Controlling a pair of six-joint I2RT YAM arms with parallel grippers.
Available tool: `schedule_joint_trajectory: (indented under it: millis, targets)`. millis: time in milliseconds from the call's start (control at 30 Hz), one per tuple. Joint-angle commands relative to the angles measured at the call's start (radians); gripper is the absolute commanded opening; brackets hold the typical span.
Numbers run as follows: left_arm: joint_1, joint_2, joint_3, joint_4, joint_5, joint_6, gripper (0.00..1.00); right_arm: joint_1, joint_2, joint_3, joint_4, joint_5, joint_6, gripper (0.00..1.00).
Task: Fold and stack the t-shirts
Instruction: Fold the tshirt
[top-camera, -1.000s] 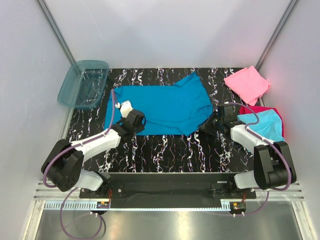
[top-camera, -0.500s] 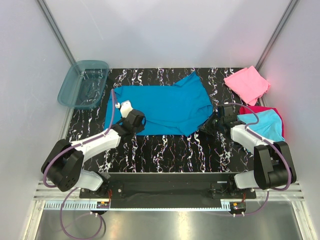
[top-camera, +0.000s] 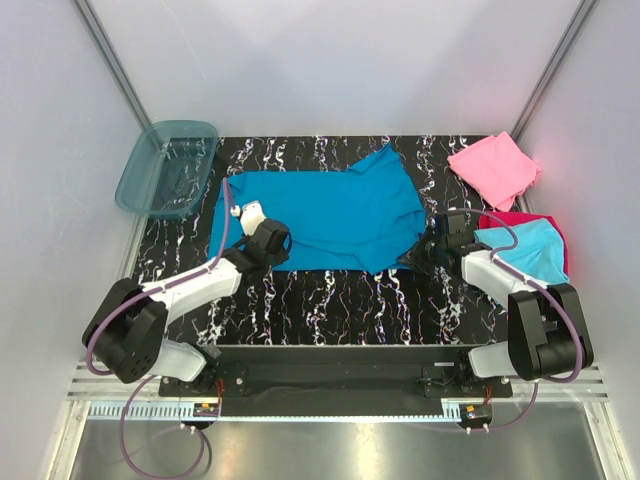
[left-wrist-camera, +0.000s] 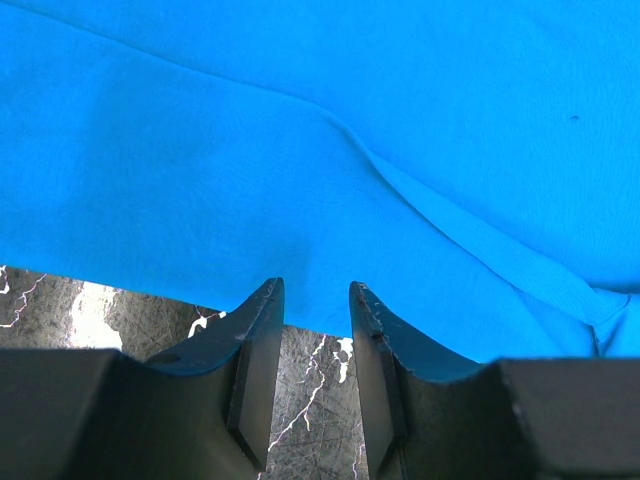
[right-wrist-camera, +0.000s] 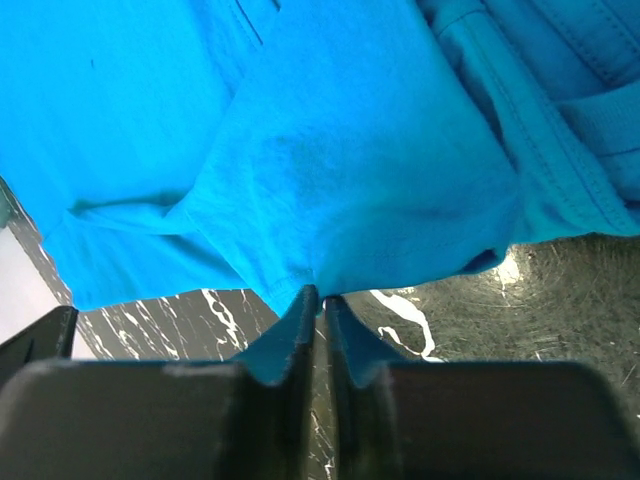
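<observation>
The large teal-blue t-shirt (top-camera: 320, 215) lies spread on the black marbled table (top-camera: 330, 300), with its right side bunched up. My left gripper (top-camera: 268, 240) is at the shirt's near-left hem. In the left wrist view the left gripper (left-wrist-camera: 312, 295) is partly open and empty, its tips just at the edge of the teal-blue shirt (left-wrist-camera: 300, 150). My right gripper (top-camera: 425, 248) is at the shirt's near-right corner. In the right wrist view the right gripper (right-wrist-camera: 318, 297) is shut on the hem of the teal-blue shirt (right-wrist-camera: 340, 190). A folded pink shirt (top-camera: 492, 167) lies back right. A cyan shirt (top-camera: 530, 250) lies on a magenta-red one (top-camera: 503, 218).
A translucent blue plastic tub (top-camera: 167, 168) stands at the back left, partly off the table. White walls with metal posts close in the back and the sides. The right arm passes close beside the cyan and magenta stack.
My right gripper has closed on the shirt's near-right corner. The left arm has not moved.
</observation>
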Motion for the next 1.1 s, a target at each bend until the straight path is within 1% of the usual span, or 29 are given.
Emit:
schedule_joint_trajectory:
  millis: [0, 33, 133, 367, 567, 867, 1000, 1067]
  targets:
    - [-0.002, -0.019, 0.012, 0.041, -0.03, 0.003, 0.37, 0.01, -0.029, 0.003, -0.007, -0.004, -0.013, 0.07]
    - [-0.002, -0.02, 0.009, 0.039, -0.033, 0.003, 0.37, 0.008, -0.028, 0.005, -0.007, 0.004, -0.011, 0.0]
    - [-0.002, -0.025, 0.006, 0.039, -0.034, 0.005, 0.37, 0.008, -0.013, 0.035, -0.004, 0.031, -0.011, 0.0]
    - [-0.002, -0.043, -0.011, 0.033, -0.034, 0.0, 0.37, 0.01, 0.078, 0.221, 0.013, 0.058, -0.004, 0.0]
    - [-0.002, -0.063, -0.014, 0.022, -0.034, 0.006, 0.36, 0.01, 0.228, 0.388, 0.033, 0.064, 0.009, 0.0]
    - [-0.002, -0.125, -0.034, -0.008, -0.045, 0.014, 0.37, 0.007, 0.446, 0.534, 0.073, 0.125, 0.015, 0.0]
    - [-0.002, -0.139, -0.045, -0.018, -0.045, 0.013, 0.37, 0.007, 0.553, 0.609, 0.1, 0.087, 0.034, 0.0]
    - [-0.002, -0.148, -0.048, -0.021, -0.046, 0.013, 0.37, 0.007, 0.575, 0.652, 0.11, 0.073, 0.047, 0.0]
